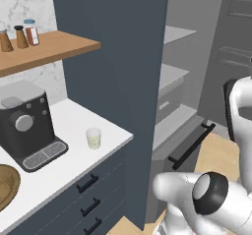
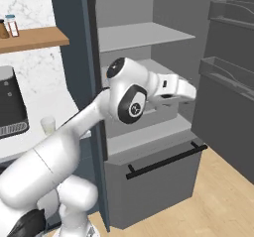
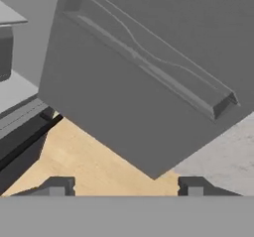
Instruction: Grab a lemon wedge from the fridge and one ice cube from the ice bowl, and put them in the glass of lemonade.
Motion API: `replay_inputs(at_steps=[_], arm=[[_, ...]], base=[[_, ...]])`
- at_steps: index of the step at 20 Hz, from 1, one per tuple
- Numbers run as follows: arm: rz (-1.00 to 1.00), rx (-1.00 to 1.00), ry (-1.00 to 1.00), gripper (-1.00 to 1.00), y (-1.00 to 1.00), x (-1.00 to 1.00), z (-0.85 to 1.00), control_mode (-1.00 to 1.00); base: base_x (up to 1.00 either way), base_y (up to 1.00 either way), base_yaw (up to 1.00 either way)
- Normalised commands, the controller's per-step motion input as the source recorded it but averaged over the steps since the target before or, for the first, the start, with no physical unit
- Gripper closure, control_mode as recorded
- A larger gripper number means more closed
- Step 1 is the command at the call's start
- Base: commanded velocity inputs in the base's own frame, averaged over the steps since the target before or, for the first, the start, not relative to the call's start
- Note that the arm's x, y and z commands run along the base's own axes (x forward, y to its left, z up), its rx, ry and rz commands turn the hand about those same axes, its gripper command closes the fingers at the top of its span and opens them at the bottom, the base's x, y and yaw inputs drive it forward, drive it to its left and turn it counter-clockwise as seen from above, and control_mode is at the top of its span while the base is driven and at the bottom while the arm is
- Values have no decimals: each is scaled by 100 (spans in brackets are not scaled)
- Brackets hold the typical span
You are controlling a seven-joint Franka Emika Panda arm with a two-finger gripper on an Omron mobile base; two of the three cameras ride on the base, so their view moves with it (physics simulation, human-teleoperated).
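Arm: the white Franka arm with dark joints rises from the base and reaches in front of the open fridge, its wrist level with the middle shelves.
Jaws: the gripper [image 3: 125, 185] shows two dark finger tips set wide apart in the hand view, open, with nothing between them.
Hand view: the tips face the grey inner side of the fridge door [image 3: 149, 82] with its moulded door bin, seen tilted, and a strip of light wooden floor [image 3: 94, 161] below it.
Worktop: the white worktop [image 1: 74, 165] lies left of the fridge over navy drawers with black handles.
Ice bowl: the wide shallow brown wooden bowl [image 1: 6, 186] sits at the near left edge of the worktop, cut off by the frame; its contents cannot be told.
Coffee machine: the dark grey box-shaped coffee machine [image 1: 27, 126] stands just behind the bowl.
Glass of lemonade: the small pale translucent cup of whitish-yellow liquid [image 1: 93, 138] stands upright on the worktop, right of the coffee machine and near the worktop's edge.
Fridge: the tall dark grey fridge [image 2: 144, 37] stands open, with grey inner shelves and a lower drawer with a long black bar handle [image 2: 166, 160].
Lemon wedge: cannot be made out on the shelves.
Shelf: a wooden wall shelf [image 1: 49, 49] carries small spice jars [image 1: 30, 31] above the coffee machine.
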Motion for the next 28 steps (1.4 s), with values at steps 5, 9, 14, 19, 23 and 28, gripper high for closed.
replay_inputs(at_steps=[5, 9, 14, 19, 23, 28], arm=[[-16, 22, 4, -100, 100, -53, -20, -100], [-2, 29, 23, -100, 95, -51, -6, -100], [17, 39, 25, -100, 29, -96, 12, -100], [25, 5, 9, -100, 52, -96, 8, -100], [28, 0, -5, -100, 98, -57, 0, -100], [32, 9, -27, -100, 100, -31, 0, -100]], base=[[0, 0, 0], [0, 0, 0], [0, 0, 0], [0, 0, 0], [0, 0, 0], [0, 0, 0]])
